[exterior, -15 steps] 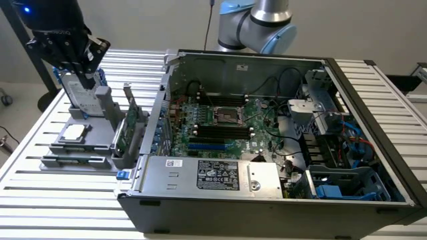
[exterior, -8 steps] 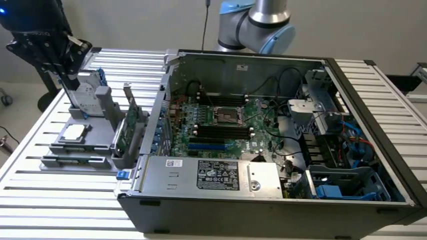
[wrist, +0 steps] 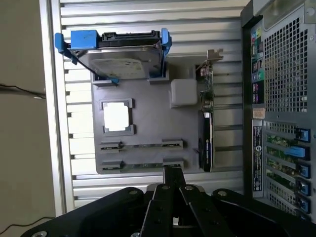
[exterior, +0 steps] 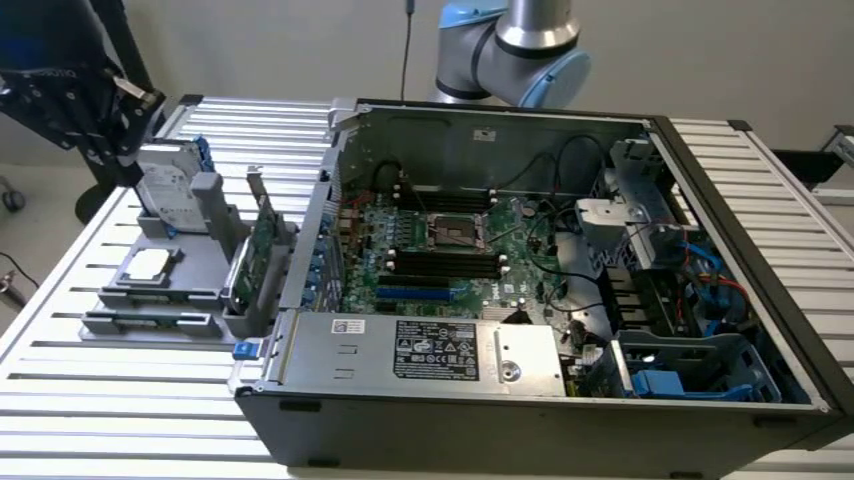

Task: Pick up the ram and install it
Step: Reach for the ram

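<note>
Gripper (wrist: 172, 170) pressed together, empty, poised over grey tray (wrist: 148, 113) on desk (exterior: 107, 400), at the exterior view's left of open case (exterior: 534, 420). Ram (wrist: 142, 164) on edge in tray's clips, just beside gripper, presumably upright for easy pinching; motherboard slots (exterior: 447, 265) bare

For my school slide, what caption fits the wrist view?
Shut fingers above a grey tray holding the ram and a hard drive.
</note>
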`<state>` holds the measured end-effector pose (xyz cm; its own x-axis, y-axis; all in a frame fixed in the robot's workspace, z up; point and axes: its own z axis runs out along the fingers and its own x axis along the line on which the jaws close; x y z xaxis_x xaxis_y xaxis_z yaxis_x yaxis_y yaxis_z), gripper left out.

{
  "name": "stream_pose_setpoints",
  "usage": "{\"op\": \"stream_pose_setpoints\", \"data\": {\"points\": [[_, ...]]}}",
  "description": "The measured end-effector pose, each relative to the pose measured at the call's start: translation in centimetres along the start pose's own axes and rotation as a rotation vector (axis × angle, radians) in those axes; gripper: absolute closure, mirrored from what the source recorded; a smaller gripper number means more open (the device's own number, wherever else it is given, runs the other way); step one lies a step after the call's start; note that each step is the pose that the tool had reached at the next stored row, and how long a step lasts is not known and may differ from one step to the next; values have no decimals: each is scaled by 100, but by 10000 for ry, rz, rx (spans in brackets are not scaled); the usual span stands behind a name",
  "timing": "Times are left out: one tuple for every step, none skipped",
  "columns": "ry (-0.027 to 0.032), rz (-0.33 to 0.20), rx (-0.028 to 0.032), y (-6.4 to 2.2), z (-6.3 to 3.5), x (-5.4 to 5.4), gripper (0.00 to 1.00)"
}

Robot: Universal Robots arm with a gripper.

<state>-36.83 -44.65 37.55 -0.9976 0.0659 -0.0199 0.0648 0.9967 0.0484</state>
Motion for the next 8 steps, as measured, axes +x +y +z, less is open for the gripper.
{"op": "stream_pose_setpoints", "data": {"points": [[1,-17,0,-18,0,-1,89],[3,-35,-1,-36,0,-2,89],[6,-58,0,-52,0,-3,89],[16,-86,-2,-61,3,-3,89],[43,-124,-1,-65,7,-4,89],[81,-170,2,-67,10,-4,89],[117,-228,4,-68,14,-3,89],[150,-293,5,-69,19,-3,89]]}}
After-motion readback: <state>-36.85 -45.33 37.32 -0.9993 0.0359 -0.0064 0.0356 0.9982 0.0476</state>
